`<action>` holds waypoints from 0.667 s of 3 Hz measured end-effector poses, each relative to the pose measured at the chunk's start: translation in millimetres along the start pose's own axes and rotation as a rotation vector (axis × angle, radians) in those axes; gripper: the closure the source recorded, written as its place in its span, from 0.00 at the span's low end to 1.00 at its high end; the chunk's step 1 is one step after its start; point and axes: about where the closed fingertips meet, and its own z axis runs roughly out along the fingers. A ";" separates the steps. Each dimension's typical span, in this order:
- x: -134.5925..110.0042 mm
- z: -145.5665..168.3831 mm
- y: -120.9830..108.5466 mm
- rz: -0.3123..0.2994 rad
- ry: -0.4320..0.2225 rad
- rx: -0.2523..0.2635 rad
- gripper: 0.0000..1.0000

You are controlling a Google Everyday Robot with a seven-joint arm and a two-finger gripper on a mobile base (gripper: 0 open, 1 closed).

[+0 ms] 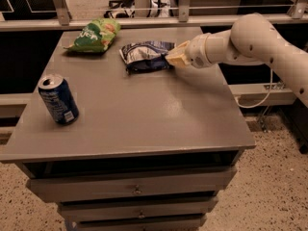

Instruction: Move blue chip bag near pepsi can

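Observation:
The blue chip bag [146, 56], crinkled dark blue and white, lies flat on the grey table [144, 114] at the back centre. My gripper [175, 57] reaches in from the right on a white arm and sits at the bag's right edge, touching it. The pepsi can [58, 100], blue with a silver top and a white label patch, stands upright near the table's left edge, well to the front and left of the bag.
A green chip bag [96, 34] lies at the table's back left corner, just left of the blue bag. A railing [144, 20] runs behind the table. Drawers [137, 189] sit below the tabletop. A white cable [262, 93] hangs at the right.

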 end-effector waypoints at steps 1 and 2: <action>-20.9 0.4 15.6 0.010 -0.011 -0.044 1.00; -42.0 -0.2 40.1 0.011 -0.019 -0.114 1.00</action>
